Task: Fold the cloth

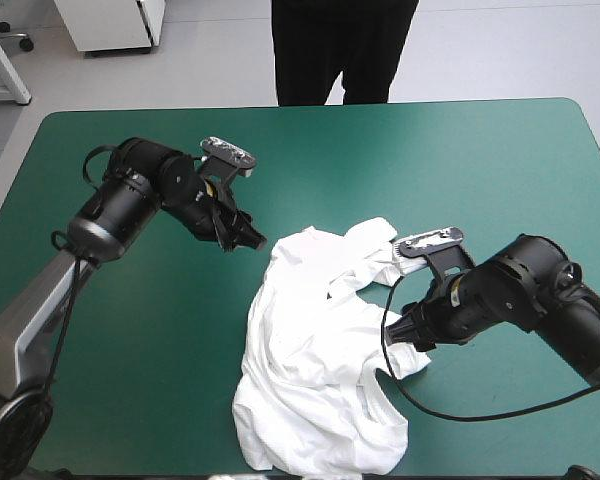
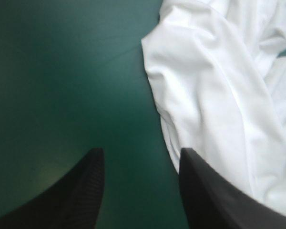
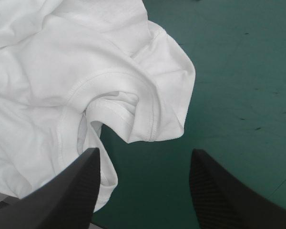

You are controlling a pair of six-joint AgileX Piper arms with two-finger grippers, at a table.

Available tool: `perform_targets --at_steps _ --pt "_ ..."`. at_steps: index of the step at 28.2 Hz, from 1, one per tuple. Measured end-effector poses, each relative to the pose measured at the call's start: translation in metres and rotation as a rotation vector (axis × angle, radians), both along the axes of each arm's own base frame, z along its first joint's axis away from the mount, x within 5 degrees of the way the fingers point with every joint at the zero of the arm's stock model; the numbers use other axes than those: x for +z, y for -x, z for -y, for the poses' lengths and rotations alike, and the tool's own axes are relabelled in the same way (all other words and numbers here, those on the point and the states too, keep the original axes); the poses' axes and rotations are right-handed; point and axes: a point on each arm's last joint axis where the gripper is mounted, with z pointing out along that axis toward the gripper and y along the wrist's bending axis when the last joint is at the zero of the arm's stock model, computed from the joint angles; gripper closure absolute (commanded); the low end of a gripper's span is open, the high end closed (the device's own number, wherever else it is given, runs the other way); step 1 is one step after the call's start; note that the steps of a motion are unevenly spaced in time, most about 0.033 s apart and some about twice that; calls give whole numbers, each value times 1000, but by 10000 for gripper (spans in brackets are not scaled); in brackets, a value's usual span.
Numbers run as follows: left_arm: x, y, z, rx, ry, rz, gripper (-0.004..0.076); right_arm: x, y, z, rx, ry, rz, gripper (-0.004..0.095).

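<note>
Surface: teal-green covered surface (image 1: 460,150), seen whole only in the high view.
Task's thing: white short-sleeved cotton T-shirt (image 1: 310,350), crumpled and loosely spread. It lies a little right of centre, from mid-surface to close by the near edge.
Left jaws: released. In the left wrist view the black fingers (image 2: 81,191) stand apart, one over the cover, the other at the cloth's edge. They sit at the T-shirt's far left corner.
Right jaws: released. Its fingers (image 3: 229,195) stand apart, one over the cloth, the other over the cover, at the T-shirt's right side.
Hard to make out: the high view hides the right jaws under their own wrist, so their spread reads only from the right wrist view. Whether any finger touches the cloth, cannot tell from any view.
Cut off: both wrist views show the T-shirt as a white field running out of the picture, outline lost.
Only in right wrist view: a stitched sleeve (image 3: 167,81), curled over on itself, lies just ahead of the jaws.
Only in high view: the two arms stand well apart, the T-shirt between them.
</note>
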Motion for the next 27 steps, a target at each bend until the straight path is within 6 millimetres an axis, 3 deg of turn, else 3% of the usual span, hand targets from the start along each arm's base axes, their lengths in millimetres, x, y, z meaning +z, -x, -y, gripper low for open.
perform_targets --at_steps 5,11,20,27 --pt "-17 -33 5 14 -9 -30 367 7 6 5 -20 -19 25 395" --pt "-62 -55 22 -16 -47 -135 367 6 7 6 -26 -21 22 399" --pt "-118 -63 66 -126 -93 -177 367 6 7 6 -45 -22 18 399" --pt "-144 -72 72 -136 -139 -189 367 6 6 6 -52 -20 18 432"
